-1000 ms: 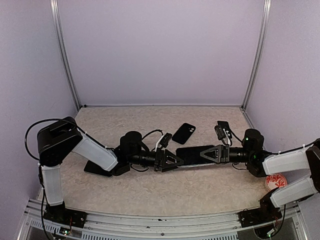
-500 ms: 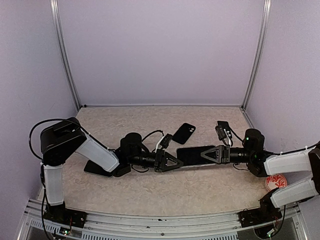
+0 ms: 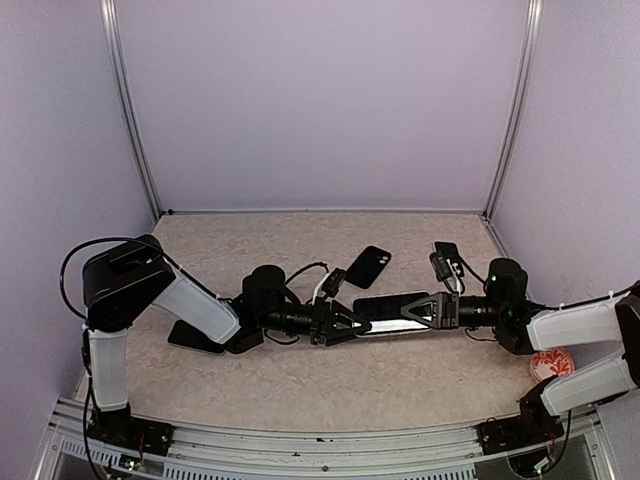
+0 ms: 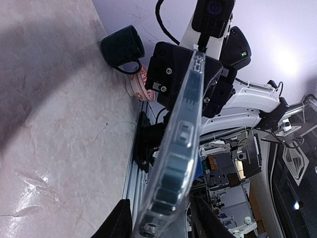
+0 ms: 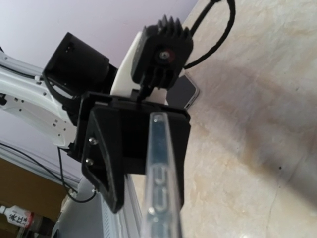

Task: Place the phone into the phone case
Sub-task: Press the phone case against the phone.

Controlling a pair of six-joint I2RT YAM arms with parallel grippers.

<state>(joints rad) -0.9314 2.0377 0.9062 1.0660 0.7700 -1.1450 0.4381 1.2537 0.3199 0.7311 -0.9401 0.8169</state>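
Note:
The phone case (image 3: 390, 309) is a pale translucent shell held level above the table by my right gripper. A dark phone seems to sit inside it. My left gripper (image 3: 352, 322) is part open at its left end and my right gripper (image 3: 408, 310) is shut on its right end. In the left wrist view the case's edge (image 4: 181, 144) runs from my fingers (image 4: 116, 224) up to the right gripper (image 4: 188, 79). In the right wrist view the case's edge (image 5: 161, 173) runs up to the left gripper (image 5: 124, 148); my own right fingers are hidden there.
A black phone (image 3: 368, 266) lies on the table behind the grippers. Another black phone (image 3: 195, 338) lies under the left arm. A red-and-white roll (image 3: 552, 362) sits by the right arm's base, and also shows in the left wrist view (image 4: 136, 84).
Both grippers have stayed in place with the case still between them. The case has turned a little, so its pale edge now shows from above.

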